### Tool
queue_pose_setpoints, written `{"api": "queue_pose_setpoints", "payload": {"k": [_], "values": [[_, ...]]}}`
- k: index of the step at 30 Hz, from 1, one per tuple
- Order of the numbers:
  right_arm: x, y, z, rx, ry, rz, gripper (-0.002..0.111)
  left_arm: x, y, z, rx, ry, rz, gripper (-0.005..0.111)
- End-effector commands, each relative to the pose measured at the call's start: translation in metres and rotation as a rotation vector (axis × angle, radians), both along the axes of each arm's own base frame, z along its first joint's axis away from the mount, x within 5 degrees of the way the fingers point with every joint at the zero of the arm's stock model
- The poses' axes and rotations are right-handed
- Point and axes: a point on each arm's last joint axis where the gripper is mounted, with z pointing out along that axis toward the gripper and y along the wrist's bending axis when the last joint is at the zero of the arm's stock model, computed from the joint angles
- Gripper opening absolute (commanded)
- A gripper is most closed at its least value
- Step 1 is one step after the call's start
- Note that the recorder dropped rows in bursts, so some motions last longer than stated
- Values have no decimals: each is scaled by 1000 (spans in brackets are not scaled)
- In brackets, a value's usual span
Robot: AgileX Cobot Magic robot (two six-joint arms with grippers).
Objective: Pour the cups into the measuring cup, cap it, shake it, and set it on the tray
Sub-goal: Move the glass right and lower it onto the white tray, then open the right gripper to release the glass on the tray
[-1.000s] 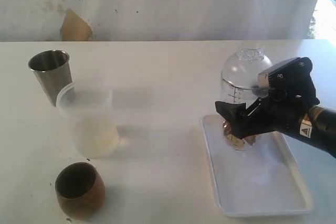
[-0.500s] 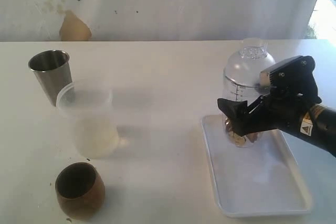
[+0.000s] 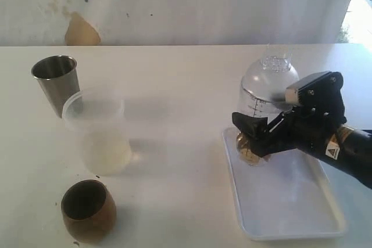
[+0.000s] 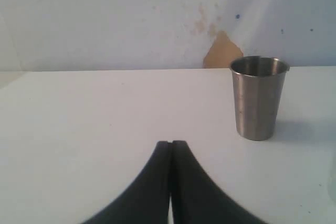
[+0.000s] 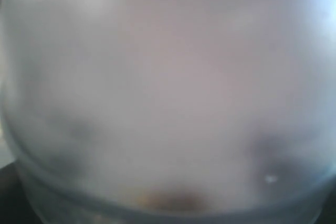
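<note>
The capped measuring cup point(image 3: 261, 104) is held in my right gripper point(image 3: 257, 135), which is shut on its lower half. It hangs over the far left corner of the white tray point(image 3: 290, 204), slightly tilted. The clear dome cap point(image 3: 273, 69) sits on top, and brownish contents show at the bottom. Up close, the measuring cup point(image 5: 168, 98) is a blur that fills the right wrist view. To the left stand the steel tumbler point(image 3: 56, 82), the frosted cup point(image 3: 99, 132) and the wooden cup point(image 3: 87, 210). My left gripper point(image 4: 171, 144) is shut and empty, well above the table, short of the steel tumbler point(image 4: 258, 98).
A white wall with a tan patch point(image 3: 81, 32) runs along the table's far edge. The left arm does not show in the exterior view.
My right gripper carried the capped measuring cup slightly up and right, then swung it left and lower over the tray's corner. The three cups and the left gripper have not moved.
</note>
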Motion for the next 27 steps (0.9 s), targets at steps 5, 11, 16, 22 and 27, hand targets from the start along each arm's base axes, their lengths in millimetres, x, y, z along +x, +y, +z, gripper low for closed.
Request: {"api": "queue_pose_setpoints", "payload": {"k": [5,11,16,22,27], "values": [[2,1,-7,-10,-51,21,83,0,0,-1,-1,-7,-4,0],[2,1,-5,37,-49,20,83,0,0,-1,-1,-7,-4,0],[3,-4,-11,3,13,-36,93,0,0,-1,-1,-7,-4,0],[4,-5,-11,3,16,-50,105,0,0,-1,-1,-7,-4,0],[4,-5,-10,13,4,-57,105,0,0,-1,-1,-7,-4,0]]}}
